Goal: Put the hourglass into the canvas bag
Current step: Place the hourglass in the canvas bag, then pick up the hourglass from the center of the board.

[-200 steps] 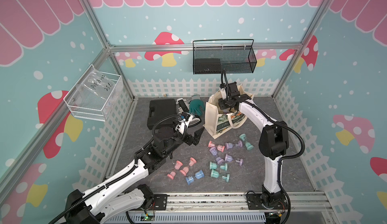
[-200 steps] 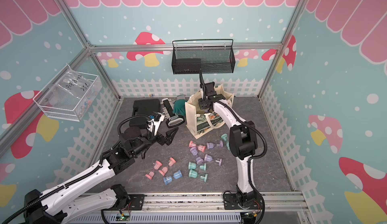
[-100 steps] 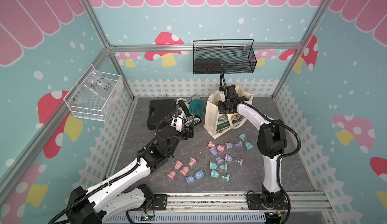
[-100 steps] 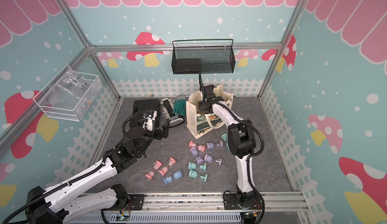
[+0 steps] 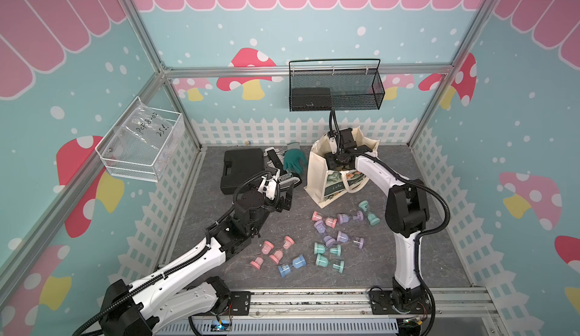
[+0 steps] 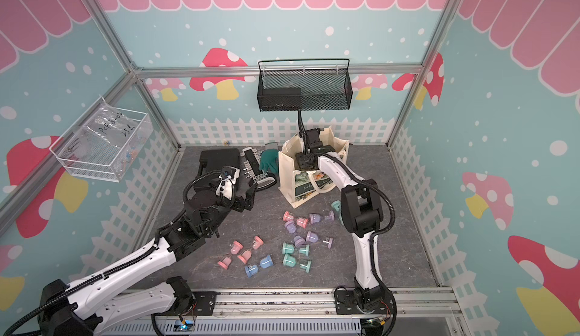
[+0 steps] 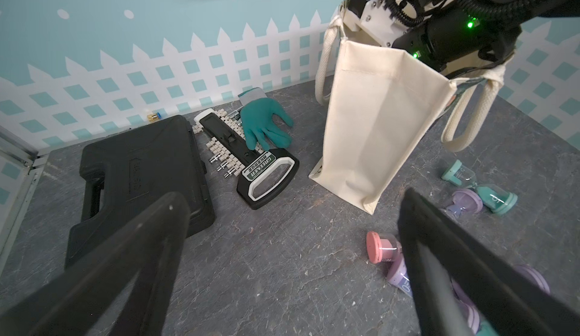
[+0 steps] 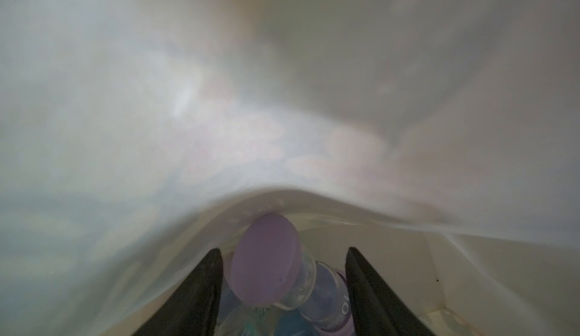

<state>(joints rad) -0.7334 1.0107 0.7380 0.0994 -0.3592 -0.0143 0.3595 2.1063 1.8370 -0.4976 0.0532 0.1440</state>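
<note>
Since the right jaws are parted inside the bag (image 5: 317, 174), the purple hourglass (image 8: 266, 262) lies loose between them; left jaws gape idle

Canvas bag (image 5: 317, 174), centre right in a top view: dark green front label (image 5: 333, 189) reads "Life".
Black tool handle (image 7: 266, 174), left wrist view: label reads "GREENER".
Plastic bag (image 5: 147, 130) in clear wall bin (image 5: 131, 169), left of frame: handwritten "PCF8-02" and "25", remainder unclear.

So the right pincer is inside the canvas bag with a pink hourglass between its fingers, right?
Not pink. The right wrist view shows a purple hourglass between the fingers of the right pincer. The rest is right: the pincer is inside the canvas bag.
</note>
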